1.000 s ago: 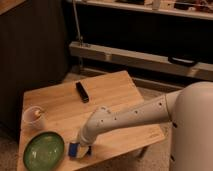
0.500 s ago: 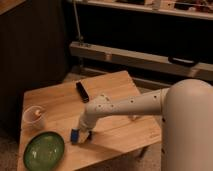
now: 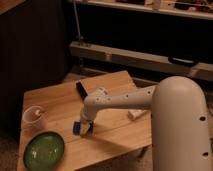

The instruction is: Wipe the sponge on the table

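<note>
One arm, one hand in play. The white jointed arm [image 3: 120,102] reaches leftward from the big rounded white robot body [image 3: 180,125] at the right and crosses the small squarish light-brown wooden worktop [image 3: 55,100].

The hand [image 3: 84,127] points down, low over the planks, left of the worktop's middle and in its near half. I read it as clenched on the small blue rectangular sponge [image 3: 77,128]. The block sits right at the tip of the hand, with its underside against the wood. I can't make out a yellowish face from here.

Other items on the worktop:
- A round green bowl [image 3: 44,150] sits at the near left corner, near the sponge but apart from it.
- A clear plastic cup [image 3: 34,118] stands upright by the left edge, behind the bowl. There is something pale orange inside; I can't tell what.
- A black oblong bar [image 3: 80,90] lies flat toward the far side, just behind the arm's wrist section.
- A small white object [image 3: 135,114] lies near the right edge, partly under the arm. I can't identify it.

Behind the worktop, a long pale metal rail [image 3: 130,56] runs across a dark background.
</note>
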Robot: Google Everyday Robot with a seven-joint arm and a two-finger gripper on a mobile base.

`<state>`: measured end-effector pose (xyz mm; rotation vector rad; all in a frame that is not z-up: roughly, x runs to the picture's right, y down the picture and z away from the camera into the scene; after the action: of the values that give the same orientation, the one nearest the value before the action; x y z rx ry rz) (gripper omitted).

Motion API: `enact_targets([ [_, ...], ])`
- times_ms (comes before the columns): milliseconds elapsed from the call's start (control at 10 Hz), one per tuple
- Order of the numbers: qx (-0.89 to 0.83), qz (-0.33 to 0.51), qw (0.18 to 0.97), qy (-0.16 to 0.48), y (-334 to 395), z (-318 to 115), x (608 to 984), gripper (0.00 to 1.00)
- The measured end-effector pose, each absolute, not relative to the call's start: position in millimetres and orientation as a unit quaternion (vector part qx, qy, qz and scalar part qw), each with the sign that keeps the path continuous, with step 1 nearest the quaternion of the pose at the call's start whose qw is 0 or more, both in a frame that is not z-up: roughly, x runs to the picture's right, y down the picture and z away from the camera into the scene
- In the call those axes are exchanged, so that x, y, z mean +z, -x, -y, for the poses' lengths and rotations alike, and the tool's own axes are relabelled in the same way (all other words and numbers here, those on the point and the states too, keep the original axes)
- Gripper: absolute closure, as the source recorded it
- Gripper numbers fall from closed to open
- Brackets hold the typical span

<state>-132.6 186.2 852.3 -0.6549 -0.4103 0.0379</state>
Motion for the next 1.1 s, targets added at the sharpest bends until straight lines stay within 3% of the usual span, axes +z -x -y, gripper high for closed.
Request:
enact_targets([
  [600, 0.067, 0.141, 0.939, 0.306, 51.2, -173.1, 856.1, 0.79],
  [1100, 0.084, 0.124, 0.942, 0.299, 0.3, -201.1, 809.9, 0.79],
])
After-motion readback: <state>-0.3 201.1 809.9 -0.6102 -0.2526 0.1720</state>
